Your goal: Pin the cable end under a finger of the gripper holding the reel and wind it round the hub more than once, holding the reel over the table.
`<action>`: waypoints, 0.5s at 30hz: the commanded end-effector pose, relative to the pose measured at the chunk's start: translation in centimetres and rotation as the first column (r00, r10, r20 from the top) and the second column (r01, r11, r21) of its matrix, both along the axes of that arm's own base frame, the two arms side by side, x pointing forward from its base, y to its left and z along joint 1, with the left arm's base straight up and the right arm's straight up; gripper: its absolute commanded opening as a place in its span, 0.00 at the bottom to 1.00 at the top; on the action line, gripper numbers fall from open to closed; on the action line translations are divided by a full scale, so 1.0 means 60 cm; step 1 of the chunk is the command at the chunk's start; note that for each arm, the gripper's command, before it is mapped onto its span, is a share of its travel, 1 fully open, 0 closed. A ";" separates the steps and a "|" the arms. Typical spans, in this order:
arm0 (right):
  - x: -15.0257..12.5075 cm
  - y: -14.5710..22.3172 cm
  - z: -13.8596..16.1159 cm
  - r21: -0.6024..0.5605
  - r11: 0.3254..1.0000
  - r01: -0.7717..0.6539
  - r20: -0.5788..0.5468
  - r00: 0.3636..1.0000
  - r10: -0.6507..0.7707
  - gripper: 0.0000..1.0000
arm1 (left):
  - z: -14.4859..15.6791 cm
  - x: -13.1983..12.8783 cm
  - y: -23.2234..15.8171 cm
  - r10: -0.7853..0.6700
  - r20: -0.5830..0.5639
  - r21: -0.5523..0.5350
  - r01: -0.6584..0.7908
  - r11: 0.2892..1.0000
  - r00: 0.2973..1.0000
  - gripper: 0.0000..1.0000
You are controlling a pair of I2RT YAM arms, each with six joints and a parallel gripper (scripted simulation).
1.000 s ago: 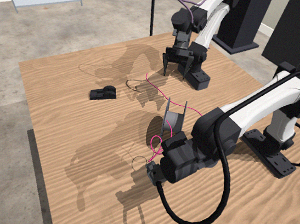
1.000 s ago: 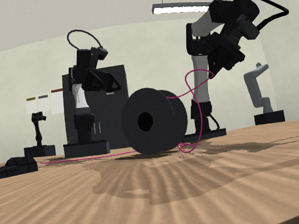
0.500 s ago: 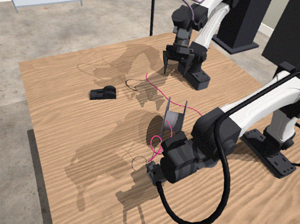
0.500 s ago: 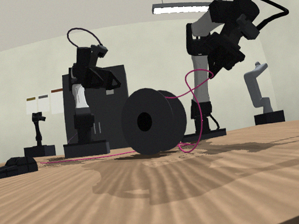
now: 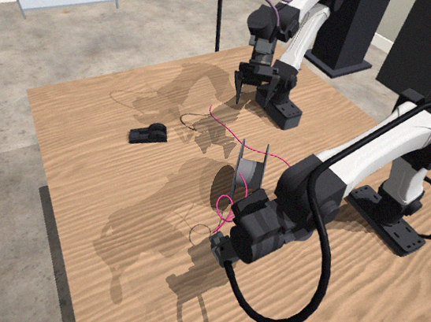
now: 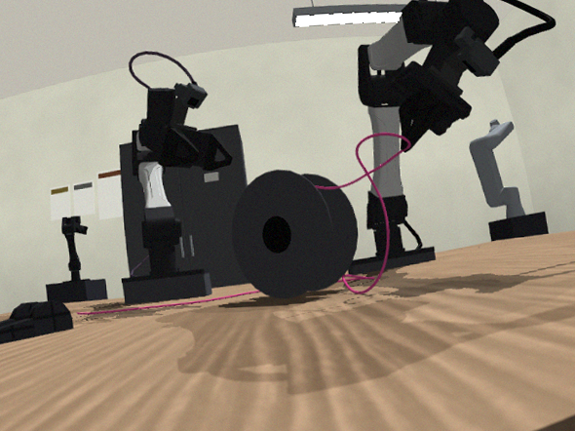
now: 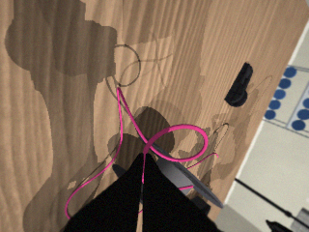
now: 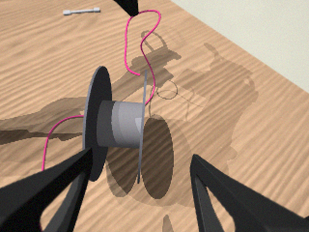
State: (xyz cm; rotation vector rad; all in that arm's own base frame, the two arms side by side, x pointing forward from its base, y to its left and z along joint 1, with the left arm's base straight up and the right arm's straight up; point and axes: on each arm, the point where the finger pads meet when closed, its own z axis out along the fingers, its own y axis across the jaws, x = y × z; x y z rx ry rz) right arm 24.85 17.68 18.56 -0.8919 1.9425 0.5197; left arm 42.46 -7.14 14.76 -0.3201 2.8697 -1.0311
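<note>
Pinching the pink cable (image 5: pixel 262 152) (image 6: pixel 387 227) (image 7: pixel 208 141) (image 8: pixel 126 43) between closed fingertips, the left claw (image 6: pixel 406 149) (image 7: pixel 144 159) (image 8: pixel 135 15) hangs higher than the reel (image 5: pixel 250 173) (image 6: pixel 297 207) (image 7: pixel 174 176) (image 8: pixel 127 123), off to one side. The reel stands on its rims on the table (image 5: pixel 90 117) (image 6: pixel 137 394) (image 7: pixel 72 24) (image 8: pixel 48 87). Across from it, the right claw (image 5: pixel 251 104) (image 6: pixel 224 162) (image 8: pixel 142 158) is spread, holding nothing.

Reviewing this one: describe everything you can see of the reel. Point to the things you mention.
The grey reel (image 5: pixel 252 173) (image 6: pixel 300 253) (image 7: pixel 174 175) (image 8: pixel 129 123) has two thin, round, dark grey flanges (image 5: pixel 237 165) (image 6: pixel 306 262) (image 7: pixel 208 190) (image 8: pixel 98 87) joined by a smooth, paler cylindrical hub (image 5: pixel 253 167) (image 7: pixel 170 173) (image 8: pixel 129 130). The outward face in the exterior view has a round, dark central opening. Its material looks like matte plastic. It stands on its flange rims on the wooden table (image 5: pixel 90 208) (image 6: pixel 340 416) (image 7: pixel 29 121) (image 8: pixel 203 72), hub axis roughly level. Neither gripper holds it. The pink cable (image 5: pixel 265 153) (image 6: pixel 387 227) (image 7: pixel 207 142) (image 8: pixel 126 45) passes close by; exact contact is unclear.
</note>
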 end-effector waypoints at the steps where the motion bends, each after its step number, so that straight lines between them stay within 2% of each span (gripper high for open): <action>1: -0.003 0.003 0.021 -0.001 1.000 -0.013 0.023 1.000 0.013 0.75 | 0.001 0.001 -0.009 -0.008 -0.020 -0.019 0.008 1.000 1.000 0.00; 15: -0.003 0.002 0.024 -0.002 1.000 -0.011 0.024 1.000 0.011 0.75 | 0.001 0.001 -0.009 -0.008 -0.020 -0.019 0.008 1.000 1.000 0.00</action>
